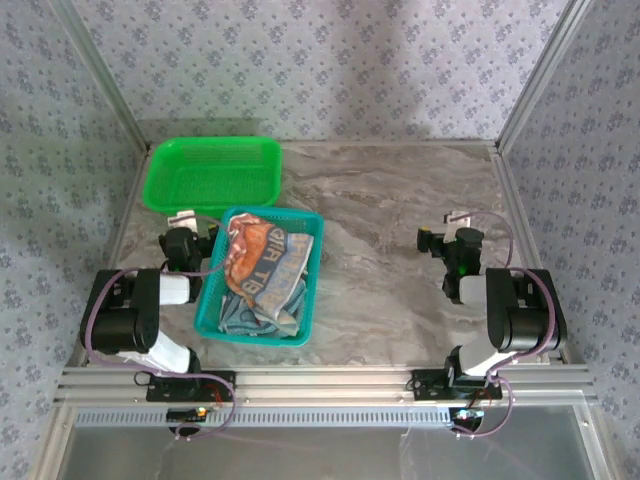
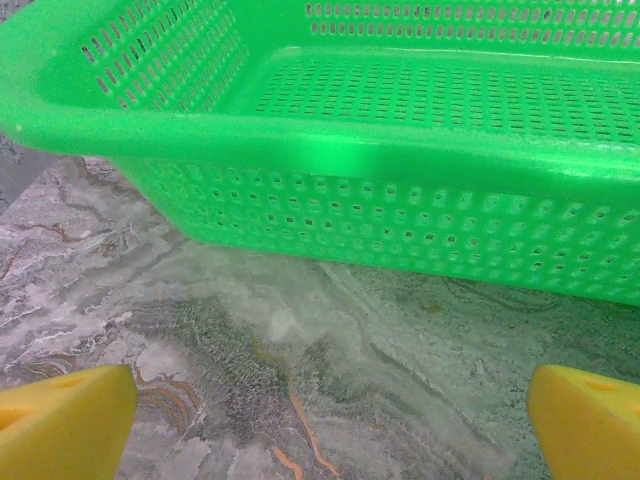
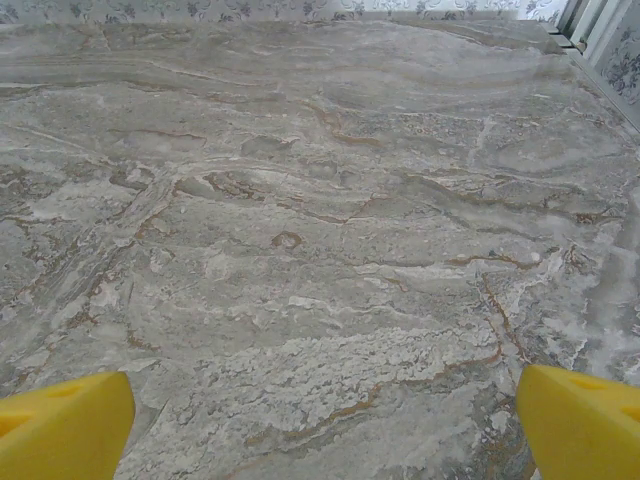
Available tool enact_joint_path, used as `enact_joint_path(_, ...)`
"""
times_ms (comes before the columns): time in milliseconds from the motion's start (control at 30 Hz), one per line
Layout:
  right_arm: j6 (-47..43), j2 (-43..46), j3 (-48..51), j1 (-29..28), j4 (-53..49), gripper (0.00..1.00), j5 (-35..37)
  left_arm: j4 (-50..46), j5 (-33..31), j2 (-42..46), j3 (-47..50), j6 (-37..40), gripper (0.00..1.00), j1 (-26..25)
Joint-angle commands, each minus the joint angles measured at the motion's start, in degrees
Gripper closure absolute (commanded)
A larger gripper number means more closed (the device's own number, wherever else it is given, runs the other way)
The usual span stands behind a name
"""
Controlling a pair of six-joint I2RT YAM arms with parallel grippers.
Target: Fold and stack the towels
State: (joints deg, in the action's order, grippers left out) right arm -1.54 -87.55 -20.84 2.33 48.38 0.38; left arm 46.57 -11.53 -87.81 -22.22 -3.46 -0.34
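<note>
Both my arms sit folded back over their bases, with the forearms reaching toward twelve o'clock. My left gripper hangs low over the table. Its jaws are spread wide, and in the left wrist view the yellow fingers sit at the frame's two lower corners with bare marble between them. Close ahead at twelve o'clock is the near wall of the green basket. Just beside my left wrist at three o'clock is the teal basket, so its rim lies between me and the towels. They are heaped inside it, the striped one with block letters on top and light blue cloth showing at the six o'clock end. My right gripper is well apart at the teal basket's three o'clock, its jaws also spread wide over open marble.
</note>
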Motion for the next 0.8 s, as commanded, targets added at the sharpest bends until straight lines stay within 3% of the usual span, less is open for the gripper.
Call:
enact_joint_path(0,0.1,-0.2,-1.2,0.1,-0.2,0.0,-0.1,1.9,0.7,0.0,-0.5,0.1,0.0,0.2)
enact_joint_path(600,0.2,-0.2,-1.2,0.1,-0.2,0.0,-0.3,1.7,1.3,0.1,-0.6,0.3,0.0,0.3)
enact_joint_path(767,-0.4,3.9,-0.6,-0.9,-2.1,0.0,1.9,-12.1,-1.7,6.7,-5.6,-0.8,0.0,0.3)
